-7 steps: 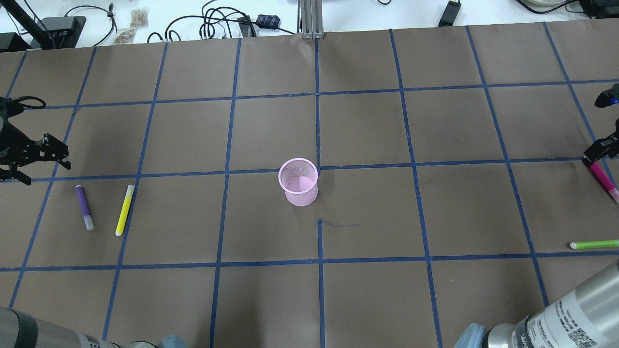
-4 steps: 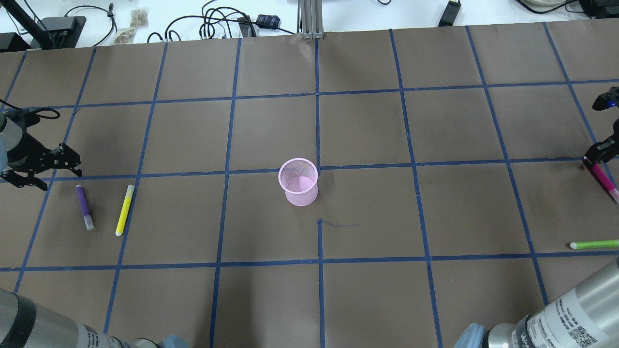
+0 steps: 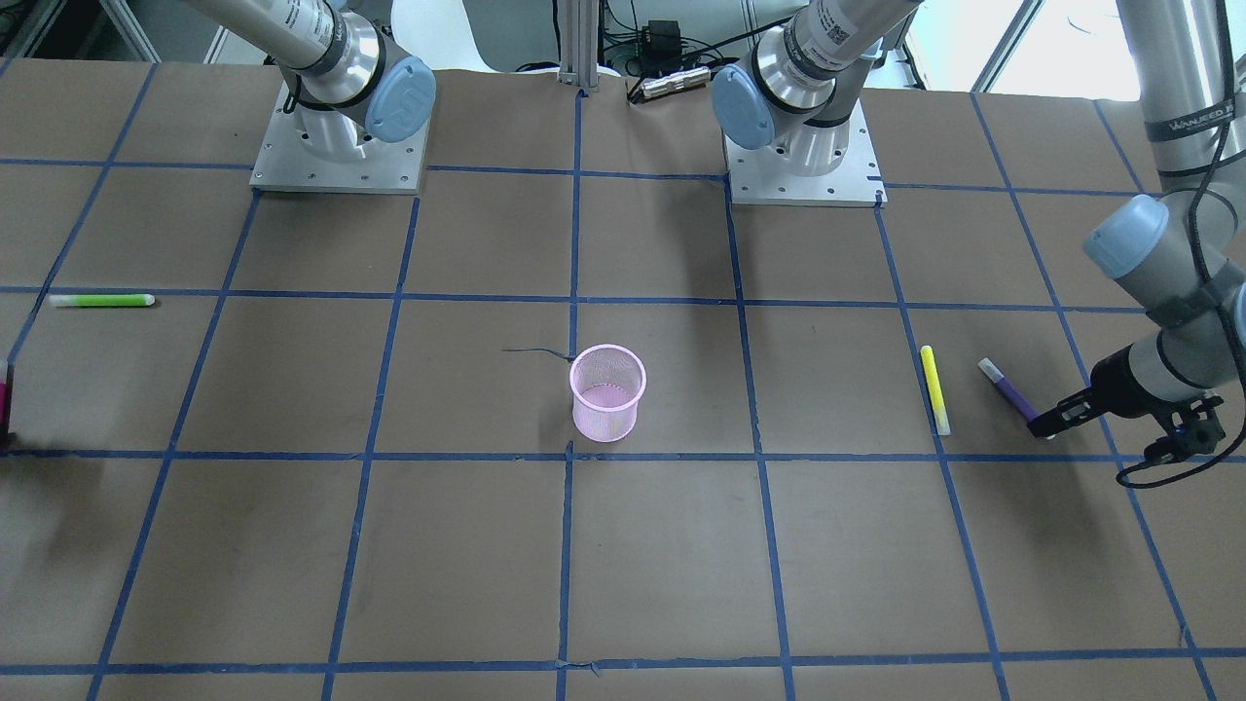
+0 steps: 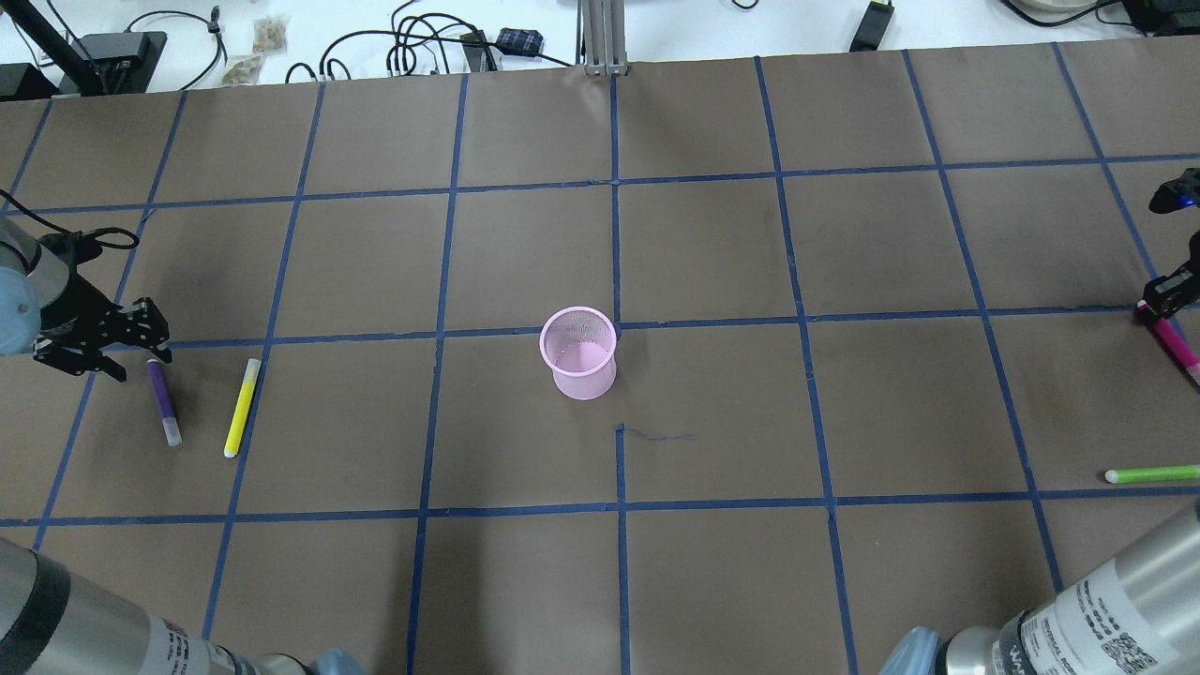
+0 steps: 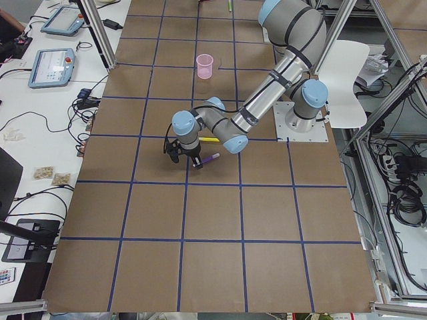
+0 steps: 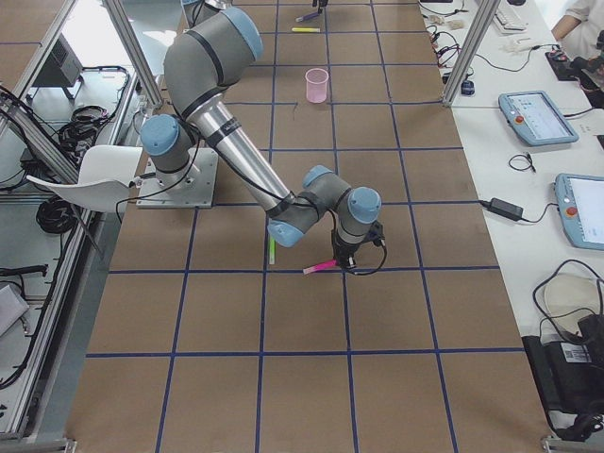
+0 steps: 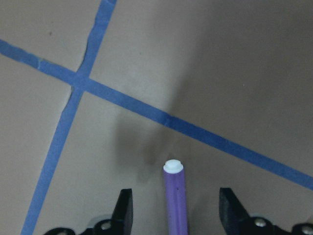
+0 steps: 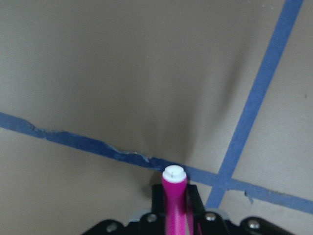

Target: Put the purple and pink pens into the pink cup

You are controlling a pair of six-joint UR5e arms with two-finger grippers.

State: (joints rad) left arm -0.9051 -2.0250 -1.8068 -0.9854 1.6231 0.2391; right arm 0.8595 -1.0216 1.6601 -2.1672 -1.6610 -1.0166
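The pink mesh cup point(image 4: 578, 352) stands upright at mid table; it also shows in the front view point(image 3: 607, 392). The purple pen point(image 4: 161, 398) lies flat at the left. My left gripper point(image 4: 141, 349) is open over its far end. In the left wrist view the pen point(image 7: 175, 196) lies between the two spread fingers point(image 7: 124, 210), untouched. My right gripper point(image 4: 1158, 298) at the right edge is shut on the far end of the pink pen point(image 4: 1172, 342). In the right wrist view the pen point(image 8: 173, 196) sits clamped between the fingers.
A yellow pen point(image 4: 242, 406) lies just right of the purple one. A green pen point(image 4: 1151, 474) lies near the right edge, closer to the robot than the pink pen. Blue tape lines cross the brown table cover. Cables lie beyond the far edge.
My left gripper has moved straight down toward the purple pen's far end. The right gripper and pink pen have barely shifted.
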